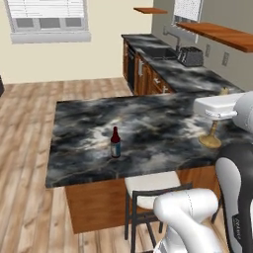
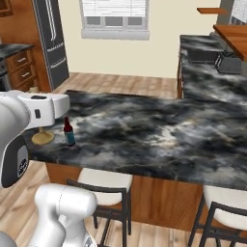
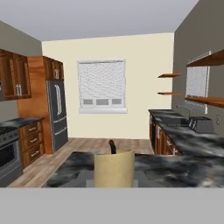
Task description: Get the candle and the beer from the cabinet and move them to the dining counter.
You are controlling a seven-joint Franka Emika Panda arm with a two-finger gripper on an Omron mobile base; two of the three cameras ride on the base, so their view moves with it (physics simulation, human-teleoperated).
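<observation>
The dining worktop (image 1: 148,128) spreads in front of me, a broad black-and-grey marbled island on a brown wood base, with cushioned stools (image 1: 150,190) tucked under its near edge. Past its far right corner runs a second marbled worktop (image 1: 183,69) carrying a sink and a dark toaster (image 1: 190,57), with wooden shelves (image 1: 217,33) on the wall above. In my hand view a dark fridge (image 3: 57,114) stands against the far left wall beside reddish-brown cabinets (image 3: 15,78), and a window with a lowered blind (image 3: 102,85) sits in the cream end wall.

The beer (image 1: 115,143) stands upright on the dining worktop, well in from the near edge and free of anything else; from the right base view it is just beside the candlestick's base.

The candle (image 1: 212,136) is at the right end of the island in the left base view, its brass-gold flared base hanging in the air, clear of the marbled top, its stem rising up under my wrist. In my hand view the cream candle body (image 3: 114,168) sits right in front of the camera with its dark wick on top.

My tool (image 1: 217,112) is closed around the candle's upper part; my fingers themselves are hidden by my own white wrist and the candle.
</observation>
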